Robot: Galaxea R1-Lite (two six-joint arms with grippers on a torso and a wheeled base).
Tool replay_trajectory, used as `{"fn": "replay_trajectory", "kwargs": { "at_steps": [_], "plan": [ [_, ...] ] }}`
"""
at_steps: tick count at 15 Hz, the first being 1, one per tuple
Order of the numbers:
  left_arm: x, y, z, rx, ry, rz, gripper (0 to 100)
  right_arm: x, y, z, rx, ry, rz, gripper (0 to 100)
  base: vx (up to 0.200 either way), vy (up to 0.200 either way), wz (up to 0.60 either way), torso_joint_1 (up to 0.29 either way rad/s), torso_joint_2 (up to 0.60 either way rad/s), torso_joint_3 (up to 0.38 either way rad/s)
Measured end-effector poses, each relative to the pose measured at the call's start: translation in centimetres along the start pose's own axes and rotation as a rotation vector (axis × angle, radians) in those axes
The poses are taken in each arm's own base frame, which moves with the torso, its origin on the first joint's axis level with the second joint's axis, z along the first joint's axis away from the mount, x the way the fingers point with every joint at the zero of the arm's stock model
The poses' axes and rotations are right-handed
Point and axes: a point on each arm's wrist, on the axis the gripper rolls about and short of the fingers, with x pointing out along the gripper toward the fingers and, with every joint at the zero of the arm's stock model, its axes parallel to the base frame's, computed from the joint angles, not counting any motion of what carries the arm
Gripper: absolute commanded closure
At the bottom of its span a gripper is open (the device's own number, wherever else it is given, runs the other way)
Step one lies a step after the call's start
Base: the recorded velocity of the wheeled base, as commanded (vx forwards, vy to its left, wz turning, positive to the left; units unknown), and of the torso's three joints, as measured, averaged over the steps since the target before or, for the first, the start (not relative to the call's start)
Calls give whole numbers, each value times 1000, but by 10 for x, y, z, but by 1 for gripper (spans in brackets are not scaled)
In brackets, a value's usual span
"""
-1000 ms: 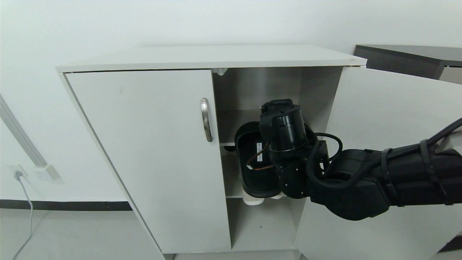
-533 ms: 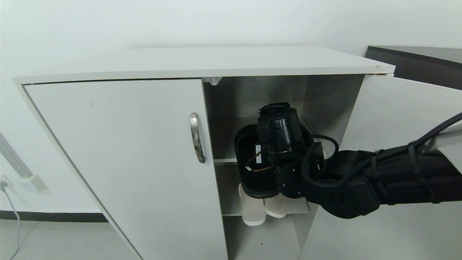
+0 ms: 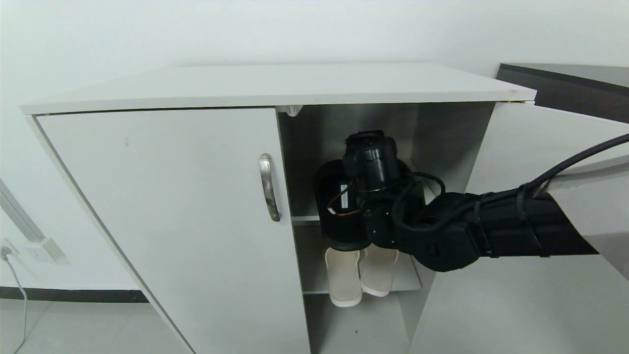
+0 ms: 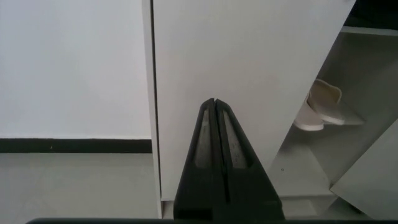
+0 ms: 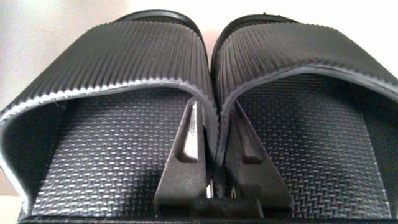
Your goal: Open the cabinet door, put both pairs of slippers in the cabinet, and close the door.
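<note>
The white cabinet has its left door closed and its right door swung open. My right arm's wrist is inside the open half, at the upper shelf. My right gripper is shut on the touching inner edges of the pair of black slippers, which show in the head view as a dark sole at that shelf's front. A pair of white slippers lies on the lower shelf, heels over its edge. My left gripper is shut and empty, low in front of the closed door, with the white slippers off to one side.
A metal handle stands on the closed door. The open door stands close beside my right arm. A dark counter lies behind it to the right. A wall socket and cable sit low on the left.
The head camera came closer to the cabinet a second ago. Since then my right arm has pushed deeper in with the black slippers, uncovering more of the white pair below.
</note>
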Motion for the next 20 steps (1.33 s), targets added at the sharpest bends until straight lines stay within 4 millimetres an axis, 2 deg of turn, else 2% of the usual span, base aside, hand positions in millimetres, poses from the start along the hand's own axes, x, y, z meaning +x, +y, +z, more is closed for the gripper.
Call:
{"fn": "replay_trajectory", "kwargs": {
  "at_steps": [7, 11, 20],
  "plan": [
    [0, 0, 0, 0, 0, 0, 100, 18, -2, 5, -3, -11, -10, 100, 0, 0, 0, 0, 0, 0],
    [0, 0, 0, 0, 0, 1, 100, 20, -2, 11, 11, -25, -7, 100, 0, 0, 0, 0, 0, 0],
    [0, 0, 0, -1, 0, 1, 100, 29, -4, 9, 9, -13, -11, 100, 0, 0, 0, 0, 0, 0]
  ]
}}
